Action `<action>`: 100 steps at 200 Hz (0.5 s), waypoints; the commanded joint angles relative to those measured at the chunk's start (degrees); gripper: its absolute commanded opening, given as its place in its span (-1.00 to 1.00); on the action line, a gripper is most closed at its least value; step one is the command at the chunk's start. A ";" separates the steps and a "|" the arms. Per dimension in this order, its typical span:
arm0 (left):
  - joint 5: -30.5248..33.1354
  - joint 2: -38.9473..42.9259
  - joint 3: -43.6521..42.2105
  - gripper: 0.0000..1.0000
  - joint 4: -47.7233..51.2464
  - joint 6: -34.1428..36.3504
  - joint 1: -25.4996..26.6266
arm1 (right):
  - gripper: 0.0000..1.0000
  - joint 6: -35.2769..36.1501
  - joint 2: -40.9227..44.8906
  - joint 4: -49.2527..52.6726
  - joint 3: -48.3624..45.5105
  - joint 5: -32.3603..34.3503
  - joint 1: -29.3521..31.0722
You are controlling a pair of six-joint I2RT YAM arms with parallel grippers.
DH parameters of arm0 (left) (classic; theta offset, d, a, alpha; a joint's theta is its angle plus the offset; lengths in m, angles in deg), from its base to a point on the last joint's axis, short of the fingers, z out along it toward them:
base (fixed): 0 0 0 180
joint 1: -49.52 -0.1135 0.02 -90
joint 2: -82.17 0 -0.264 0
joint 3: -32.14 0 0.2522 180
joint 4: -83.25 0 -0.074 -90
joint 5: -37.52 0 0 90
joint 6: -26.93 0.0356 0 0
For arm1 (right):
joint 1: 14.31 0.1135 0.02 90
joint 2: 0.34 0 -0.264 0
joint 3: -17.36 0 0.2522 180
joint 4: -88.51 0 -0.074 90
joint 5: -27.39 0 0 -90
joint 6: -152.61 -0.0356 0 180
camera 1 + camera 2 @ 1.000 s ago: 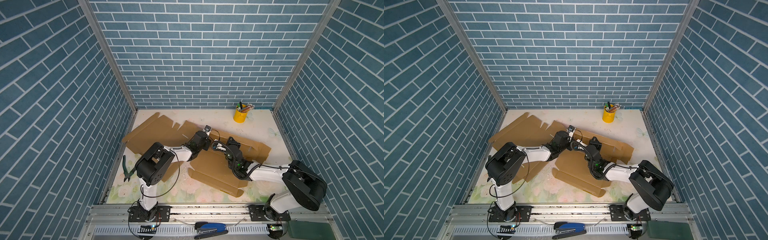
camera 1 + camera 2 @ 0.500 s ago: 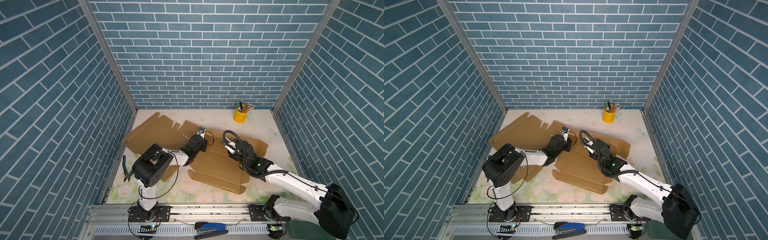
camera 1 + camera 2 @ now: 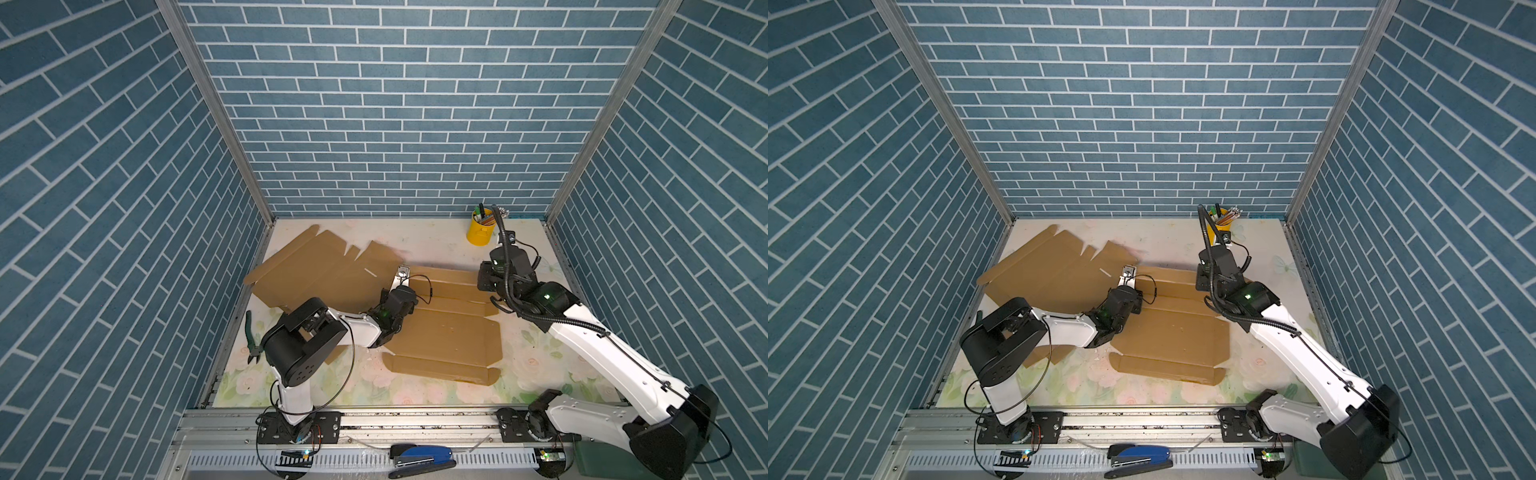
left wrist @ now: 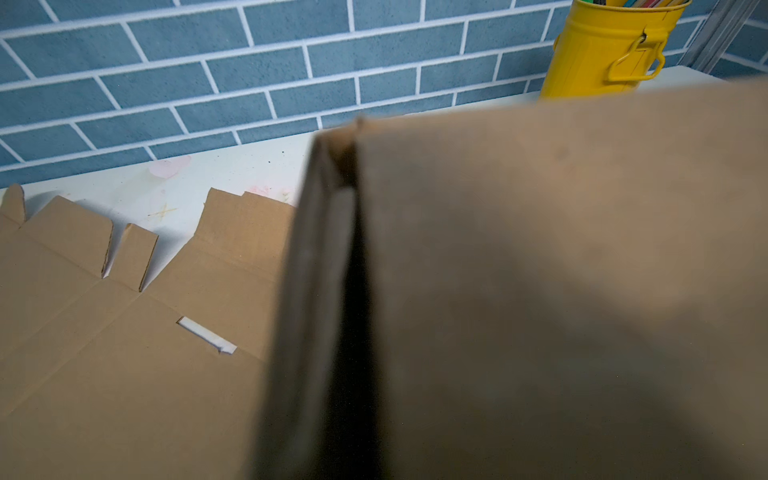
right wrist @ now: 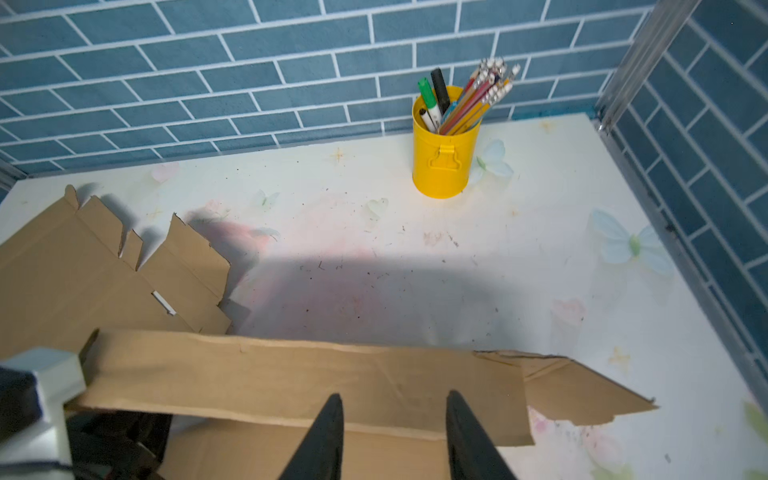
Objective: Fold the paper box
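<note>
The paper box (image 3: 449, 336) lay mostly flat on the table (image 3: 436, 245), lower middle in both top views, with its far flap (image 5: 291, 374) raised off the surface. A second earlier the right pincer (image 5: 392, 397) had been shut at the box's middle, close beside the left one. It had since let go and swung out to the right end of that flap, where its fingers (image 5: 328, 432) stood apart, holding nothing. The left pincer (image 3: 401, 275) remained closed, apparently pinching the flap's left end. The fold looked only begun, with the right arm likely repositioning for a fresh grip. A spare cardboard sheet (image 3: 316, 270) lay at the upper left and a yellow pen cup (image 3: 480, 232) at the upper right.
</note>
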 commanded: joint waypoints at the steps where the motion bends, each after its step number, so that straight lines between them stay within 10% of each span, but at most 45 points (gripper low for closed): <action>1: 4.44 0.69 -0.90 -0.99 1.49 -0.03 0.82 | -0.21 -12.48 -3.11 8.54 3.81 -1.00 0.01; 100: 4.43 0.89 -2.46 -0.99 0.70 1.08 1.45 | -0.27 -11.06 -13.88 5.31 4.41 -11.06 -6.51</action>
